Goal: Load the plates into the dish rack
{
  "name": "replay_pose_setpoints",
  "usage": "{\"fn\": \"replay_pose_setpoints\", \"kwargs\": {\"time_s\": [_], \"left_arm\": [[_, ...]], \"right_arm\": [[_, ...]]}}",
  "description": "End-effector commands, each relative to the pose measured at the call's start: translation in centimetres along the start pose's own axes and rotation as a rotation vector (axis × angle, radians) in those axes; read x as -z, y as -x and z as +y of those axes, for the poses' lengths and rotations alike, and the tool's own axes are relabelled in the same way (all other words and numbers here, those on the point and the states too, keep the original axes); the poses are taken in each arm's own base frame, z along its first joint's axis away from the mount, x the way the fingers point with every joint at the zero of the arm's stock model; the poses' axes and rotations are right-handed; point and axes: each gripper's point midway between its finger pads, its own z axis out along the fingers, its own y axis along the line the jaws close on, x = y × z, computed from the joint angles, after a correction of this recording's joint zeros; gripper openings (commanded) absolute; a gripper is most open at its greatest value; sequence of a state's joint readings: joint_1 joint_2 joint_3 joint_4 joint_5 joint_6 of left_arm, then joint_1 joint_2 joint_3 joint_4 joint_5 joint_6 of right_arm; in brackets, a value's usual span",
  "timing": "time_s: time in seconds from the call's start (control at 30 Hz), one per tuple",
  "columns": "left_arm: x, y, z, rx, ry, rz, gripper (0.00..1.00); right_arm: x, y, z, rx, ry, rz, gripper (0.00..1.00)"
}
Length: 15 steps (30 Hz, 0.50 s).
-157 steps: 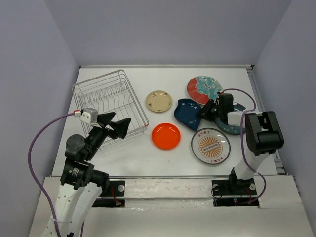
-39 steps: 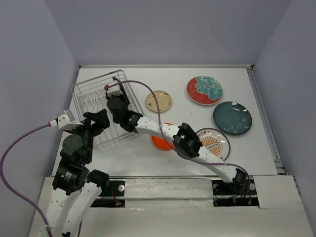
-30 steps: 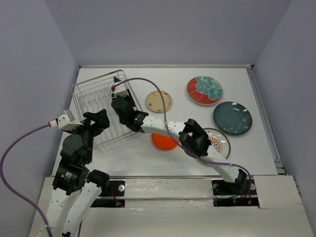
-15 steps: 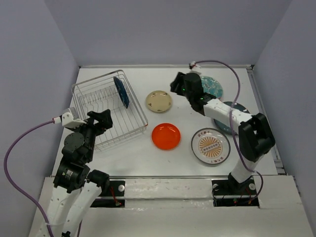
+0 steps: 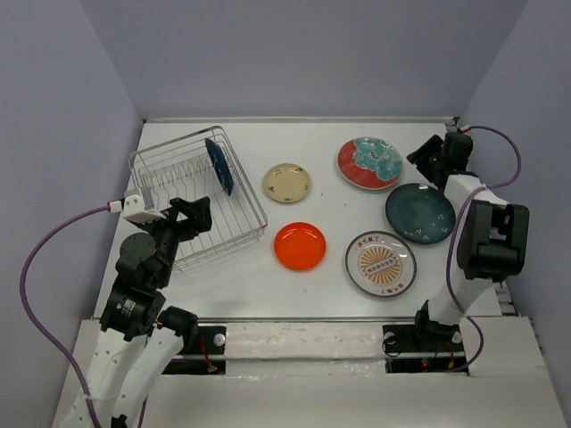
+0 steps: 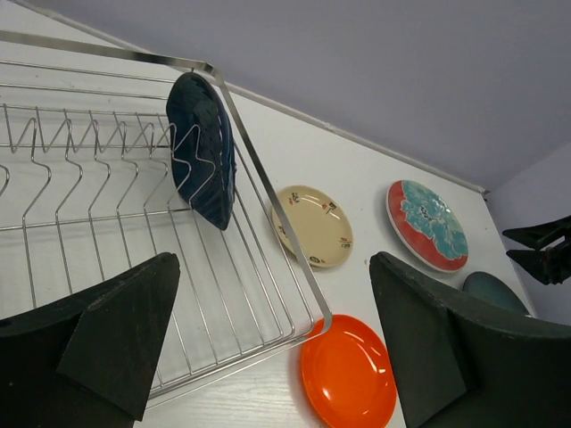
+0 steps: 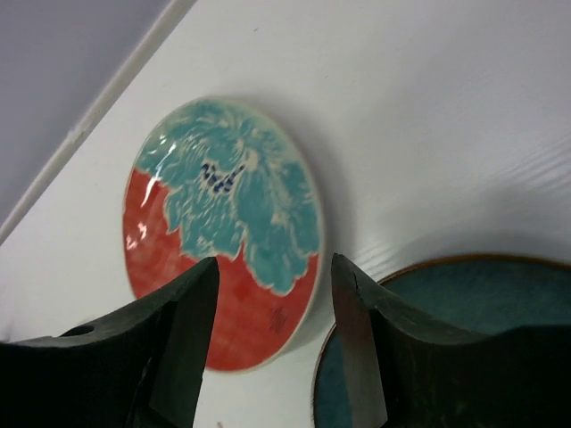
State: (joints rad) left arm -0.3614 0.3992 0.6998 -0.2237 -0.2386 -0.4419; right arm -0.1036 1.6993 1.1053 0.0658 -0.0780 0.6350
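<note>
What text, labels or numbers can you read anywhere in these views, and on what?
Nothing can be read outright.
On the white plate with orange emblem: orange marks around the emblem, possibly characters, too small to read.
On the red-and-teal floral plate: a faint dark mark on its red part, too blurred to read.
Nothing else shows writing.

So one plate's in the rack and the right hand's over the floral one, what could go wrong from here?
The red-and-teal floral plate lies flat beside the dark teal plate, so the open right hand could struggle to get under its rim or nudge its neighbour. The dark blue plate stands on edge at one end of the dish rack; loading another close by might knock it over.
</note>
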Motion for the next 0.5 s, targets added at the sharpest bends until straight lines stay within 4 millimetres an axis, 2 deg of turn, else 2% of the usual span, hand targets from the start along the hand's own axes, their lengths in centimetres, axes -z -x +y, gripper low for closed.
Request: {"fn": "replay_pose_setpoints", "kwargs": {"time_s": [0.0, 0.03, 0.1, 0.13, 0.17, 0.23, 0.33, 0.43, 0.47], "left_arm": [[-0.5, 0.4, -0.9, -0.031, -0.048, -0.018, 0.99], [-0.6, 0.4, -1.0, -0.032, -0.052, -0.017, 0.99], [-0.7, 0.2, -0.9, -0.039, -0.052, -0.011, 0.99], [-0.7, 0.2, -1.0, -0.039, -0.053, -0.009, 0.99], [-0.7, 0.2, -1.0, -0.039, -0.054, -0.010, 0.99], [-0.6, 0.2, -0.9, -0.040, -0.051, -0.012, 0.99], [-0.7, 0.2, -0.9, -0.041, -0.050, -0.009, 0.99], [-0.7, 0.1, -0.9, -0.041, -0.051, -0.008, 0.99], [-0.7, 0.2, -0.9, -0.039, -0.053, -0.009, 0.99]], "right_arm": [[-2.6, 1.9, -1.2, 0.037, 0.094, 0.072, 0.59], [-4.0, 0.6, -2.3, 0.051, 0.096, 0.126, 0.59], [-5.0, 0.6, -2.8, 0.067, 0.132, 0.156, 0.59], [-5.5, 1.4, -1.7, 0.095, 0.180, 0.153, 0.59], [-6.4, 0.3, -2.1, 0.133, 0.207, 0.194, 0.59], [-7.1, 1.0, -1.7, 0.186, 0.230, 0.189, 0.59], [-8.0, 0.7, -1.7, 0.212, 0.245, 0.228, 0.59], [-8.9, -0.9, -2.4, 0.192, 0.248, 0.300, 0.57], [-9.0, -0.8, -2.0, 0.189, 0.267, 0.311, 0.57]]}}
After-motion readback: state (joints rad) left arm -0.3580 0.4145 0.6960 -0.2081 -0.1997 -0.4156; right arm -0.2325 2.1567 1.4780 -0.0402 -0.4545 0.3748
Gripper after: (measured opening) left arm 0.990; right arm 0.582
